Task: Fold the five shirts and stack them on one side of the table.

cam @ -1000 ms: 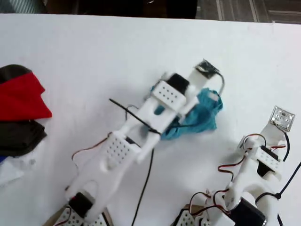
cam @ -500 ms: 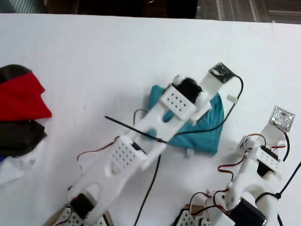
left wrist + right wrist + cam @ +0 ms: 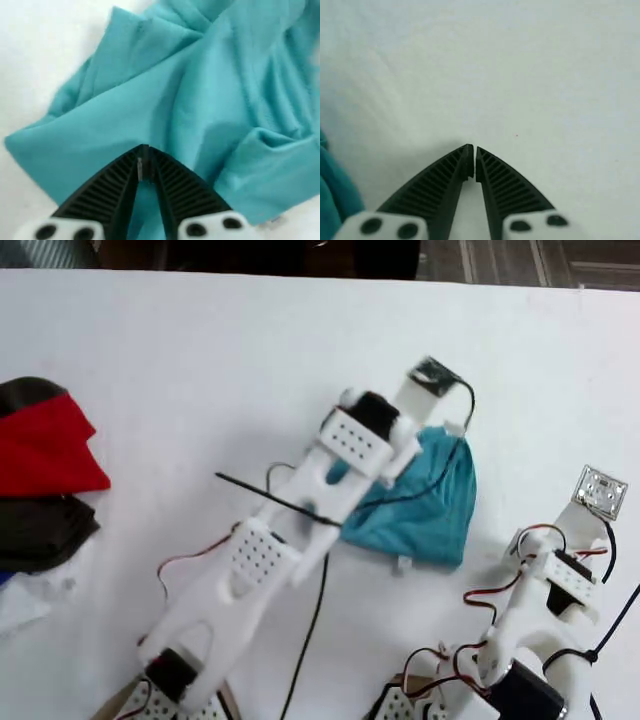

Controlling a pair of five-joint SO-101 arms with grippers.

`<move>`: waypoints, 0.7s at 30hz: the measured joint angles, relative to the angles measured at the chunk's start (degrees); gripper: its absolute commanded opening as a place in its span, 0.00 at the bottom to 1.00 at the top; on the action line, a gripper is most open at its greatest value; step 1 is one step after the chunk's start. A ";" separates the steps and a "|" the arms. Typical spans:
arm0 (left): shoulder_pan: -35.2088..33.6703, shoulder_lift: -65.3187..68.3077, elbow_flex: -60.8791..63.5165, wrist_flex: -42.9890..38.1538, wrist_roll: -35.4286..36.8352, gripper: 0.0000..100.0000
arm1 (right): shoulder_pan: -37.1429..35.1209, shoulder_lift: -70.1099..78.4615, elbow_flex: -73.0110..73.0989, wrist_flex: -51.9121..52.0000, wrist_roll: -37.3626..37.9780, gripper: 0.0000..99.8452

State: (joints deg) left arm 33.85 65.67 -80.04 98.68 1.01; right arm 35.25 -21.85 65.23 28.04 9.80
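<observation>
teal shirt (image 3: 200, 100) lies directly under the left gripper (image 3: 143, 162), whose black ribbed jaws are closed with the tips meeting just over the cloth; teal shows through the narrow gap behind the tips, but i cannot tell whether a pinch of fabric is caught between them. around the tips the cloth is mostly flat, with soft creases running away from them and a thicker folded hem at one side. in the high view the left arm (image 3: 270, 550) stretches diagonally from the near edge toward the middle of the white table (image 3: 200, 360), its wrist covering the shirt's left part, while the rest of the shirt spreads out as a rough wedge to the right of it. the right gripper (image 3: 471, 162) has its jaws drawn together around nothing, with a thin slit between the tips, above bare tabletop. the right arm (image 3: 545, 610) sits folded at the near right corner, close to the shirt but apart from it. well apart, at the table's left edge, a pile of other garments rests: a red shirt (image 3: 50, 445) on top of dark ones (image 3: 40, 530), with some white cloth (image 3: 30, 600) beside them.
</observation>
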 measured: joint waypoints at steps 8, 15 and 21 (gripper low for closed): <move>8.00 0.00 0.00 2.20 -0.18 0.03 | 0.35 0.00 0.00 0.00 0.00 0.02; 8.97 0.09 0.00 2.29 -0.18 0.03 | 0.35 0.00 0.00 0.00 0.00 0.02; 2.55 0.09 0.00 2.20 -0.18 0.03 | 0.35 0.00 0.00 0.00 0.00 0.02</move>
State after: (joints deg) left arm 36.40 65.76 -80.04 100.88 0.84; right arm 35.60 -21.85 65.23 28.04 9.80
